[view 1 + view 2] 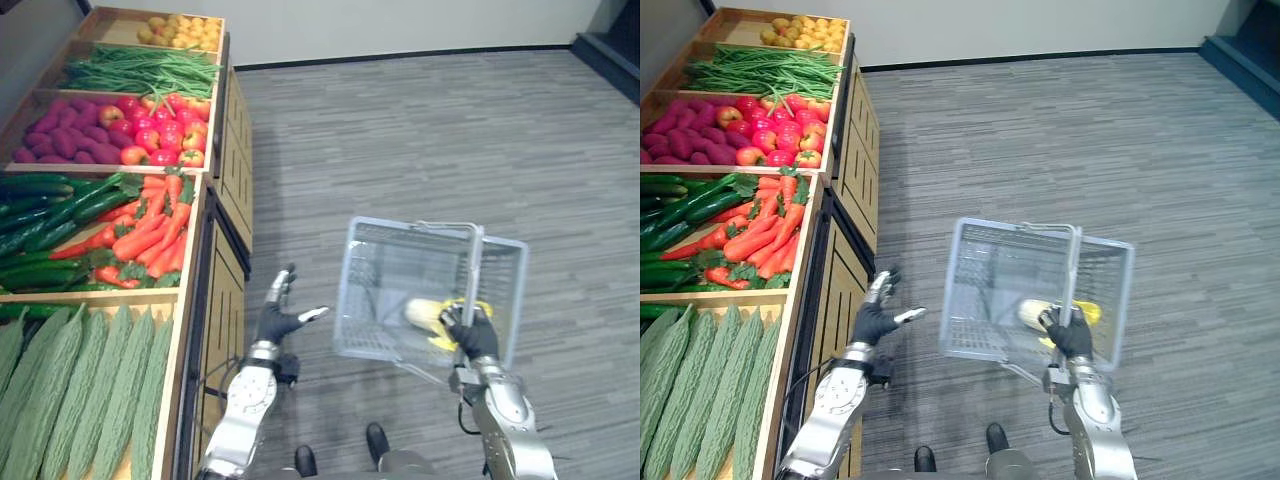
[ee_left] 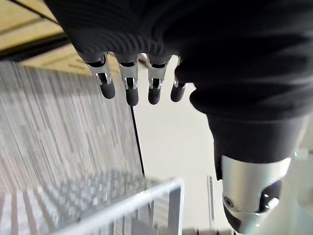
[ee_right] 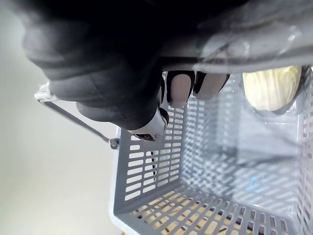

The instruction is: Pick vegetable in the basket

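A grey slatted plastic basket (image 1: pixel 385 290) hangs over the carpet to the right of the produce stand. My right hand (image 1: pixel 472 336) is shut on its handle (image 1: pixel 472 270) at the near side; the right wrist view shows the fingers (image 3: pixel 178 88) curled round the bar. Inside the basket lies a pale yellow vegetable (image 1: pixel 424 313), seen again in the right wrist view (image 3: pixel 271 88). My left hand (image 1: pixel 280 318) is open and holds nothing, its fingers (image 2: pixel 129 88) straight, between the stand's front and the basket's left wall (image 2: pixel 122 205).
A wooden produce stand (image 1: pixel 215 290) runs along the left. It holds ridged green gourds (image 1: pixel 90 390), carrots (image 1: pixel 150 235), cucumbers (image 1: pixel 45 225), red apples (image 1: pixel 160 130), purple roots (image 1: pixel 65 140), green beans (image 1: pixel 140 70) and yellow fruit (image 1: pixel 180 32). Grey carpet (image 1: pixel 450 140) stretches to the right.
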{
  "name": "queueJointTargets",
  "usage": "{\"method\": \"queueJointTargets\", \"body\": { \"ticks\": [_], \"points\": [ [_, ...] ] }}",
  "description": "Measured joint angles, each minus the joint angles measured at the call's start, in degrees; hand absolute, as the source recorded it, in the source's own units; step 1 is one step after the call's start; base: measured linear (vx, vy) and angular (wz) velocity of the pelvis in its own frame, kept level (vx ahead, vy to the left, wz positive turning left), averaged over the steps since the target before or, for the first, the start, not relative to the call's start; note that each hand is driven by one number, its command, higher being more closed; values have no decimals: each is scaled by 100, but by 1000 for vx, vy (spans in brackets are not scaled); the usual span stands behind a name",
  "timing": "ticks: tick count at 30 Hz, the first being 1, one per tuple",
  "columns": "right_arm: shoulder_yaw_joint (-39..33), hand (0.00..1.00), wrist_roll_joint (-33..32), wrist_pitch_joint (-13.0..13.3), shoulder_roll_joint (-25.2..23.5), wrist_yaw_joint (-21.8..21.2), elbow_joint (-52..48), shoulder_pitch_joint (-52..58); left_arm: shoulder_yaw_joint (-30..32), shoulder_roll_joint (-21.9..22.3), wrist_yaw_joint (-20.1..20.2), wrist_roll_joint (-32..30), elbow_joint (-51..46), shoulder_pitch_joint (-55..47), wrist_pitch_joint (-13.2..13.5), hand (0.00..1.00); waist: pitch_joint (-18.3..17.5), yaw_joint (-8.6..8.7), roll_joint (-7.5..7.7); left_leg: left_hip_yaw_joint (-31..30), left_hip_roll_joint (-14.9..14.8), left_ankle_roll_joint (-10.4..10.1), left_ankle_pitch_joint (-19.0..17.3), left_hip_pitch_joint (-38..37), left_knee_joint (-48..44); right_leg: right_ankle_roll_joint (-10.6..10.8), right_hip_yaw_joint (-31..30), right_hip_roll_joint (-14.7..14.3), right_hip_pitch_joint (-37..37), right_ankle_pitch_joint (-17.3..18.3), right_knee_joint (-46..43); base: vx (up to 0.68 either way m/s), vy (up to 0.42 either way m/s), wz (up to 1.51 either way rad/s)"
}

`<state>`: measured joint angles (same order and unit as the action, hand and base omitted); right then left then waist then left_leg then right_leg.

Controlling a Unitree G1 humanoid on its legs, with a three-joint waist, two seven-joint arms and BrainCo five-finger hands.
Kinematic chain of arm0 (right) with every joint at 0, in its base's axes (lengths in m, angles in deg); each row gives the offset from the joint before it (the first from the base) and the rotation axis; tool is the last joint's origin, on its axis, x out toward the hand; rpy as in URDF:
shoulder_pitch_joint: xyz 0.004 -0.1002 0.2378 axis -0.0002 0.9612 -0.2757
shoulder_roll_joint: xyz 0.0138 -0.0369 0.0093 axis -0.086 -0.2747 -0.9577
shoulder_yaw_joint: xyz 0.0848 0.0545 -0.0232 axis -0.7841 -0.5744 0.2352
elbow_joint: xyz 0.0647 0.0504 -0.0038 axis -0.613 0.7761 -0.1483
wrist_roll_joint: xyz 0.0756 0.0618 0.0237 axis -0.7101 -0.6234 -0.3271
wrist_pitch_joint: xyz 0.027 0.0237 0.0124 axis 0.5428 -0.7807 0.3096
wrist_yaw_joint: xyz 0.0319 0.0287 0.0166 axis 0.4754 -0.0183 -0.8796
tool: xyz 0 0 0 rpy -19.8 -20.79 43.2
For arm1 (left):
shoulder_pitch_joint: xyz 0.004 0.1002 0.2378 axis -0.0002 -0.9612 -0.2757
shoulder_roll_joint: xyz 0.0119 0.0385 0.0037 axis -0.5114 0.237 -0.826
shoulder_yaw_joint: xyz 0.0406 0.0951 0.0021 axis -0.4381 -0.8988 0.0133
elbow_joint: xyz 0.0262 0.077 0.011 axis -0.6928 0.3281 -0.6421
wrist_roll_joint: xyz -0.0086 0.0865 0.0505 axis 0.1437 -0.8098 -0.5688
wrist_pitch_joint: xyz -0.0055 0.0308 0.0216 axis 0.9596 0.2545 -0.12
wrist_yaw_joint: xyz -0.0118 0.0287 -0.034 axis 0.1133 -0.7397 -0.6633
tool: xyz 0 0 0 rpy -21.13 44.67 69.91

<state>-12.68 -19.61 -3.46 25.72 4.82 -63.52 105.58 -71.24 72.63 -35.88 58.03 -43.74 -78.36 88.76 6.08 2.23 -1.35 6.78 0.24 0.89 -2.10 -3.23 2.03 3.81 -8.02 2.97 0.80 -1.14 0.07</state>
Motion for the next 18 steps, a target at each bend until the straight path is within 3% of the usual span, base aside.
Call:
{"method": "queueJointTargets", "body": {
  "ticks": [3,5,6,7,9,11,12,14,16,18],
  "points": [
    [11,100,37,-8,-156,6,0,52,335,91,-55,2,-1,-187,-42,0,-28,-45,32,197,-35,6,-256,35,-183,-19,3,3,-32,233,-88,-72,-24,-13],
    [1,100,73,-8,-172,19,-1,87,448,189,-123,3,-1,-267,-51,0,-72,-172,76,476,-135,-11,-525,212,-624,-25,8,-9,137,529,-352,-15,-24,-34],
    [3,100,117,-7,-170,46,-4,86,482,234,-140,4,-19,-254,-53,0,-92,-312,64,620,-234,-20,-836,439,-1142,30,10,-25,361,803,-774,12,-11,-34],
    [4,100,117,-7,-171,53,-4,83,495,251,-146,4,-31,-247,-53,0,-90,-312,67,638,-253,-17,-966,512,-1346,55,14,-22,464,919,-983,24,-1,-24],
    [8,100,190,-9,-169,70,-4,81,506,265,-241,4,-89,-244,-56,0,-64,-309,109,735,-288,19,-1315,612,-1823,195,96,36,733,1113,-1743,55,19,-10],
    [17,100,305,-28,-184,106,0,40,612,289,-348,4,-132,-224,-78,0,-51,-302,89,758,-345,126,-1615,516,-2106,267,303,35,1453,1103,-3346,118,30,-16],
    [15,100,343,-46,-220,117,5,35,623,290,-406,2,-132,-200,-91,0,1,-269,102,757,-372,211,-1703,309,-2108,200,565,81,1778,1188,-4123,240,27,-8],
    [9,100,358,-62,-218,122,5,38,610,263,-509,0,-132,-185,-93,0,13,-228,105,754,-447,172,-1881,70,-2106,65,945,134,2056,1305,-4190,289,-2,-6],
    [-5,100,363,-56,-213,123,4,-25,605,213,-536,-1,-122,-52,-93,0,5,-176,202,709,-534,79,-2030,-48,-2093,14,1175,102,2264,1260,-3583,387,-74,16],
    [-102,100,360,-37,-204,128,4,-118,589,167,-605,-9,-30,225,-91,0,26,-104,280,549,-618,-145,-2148,-196,-2080,-189,1199,-6,2417,855,-2539,512,-162,47]
  ]
}}
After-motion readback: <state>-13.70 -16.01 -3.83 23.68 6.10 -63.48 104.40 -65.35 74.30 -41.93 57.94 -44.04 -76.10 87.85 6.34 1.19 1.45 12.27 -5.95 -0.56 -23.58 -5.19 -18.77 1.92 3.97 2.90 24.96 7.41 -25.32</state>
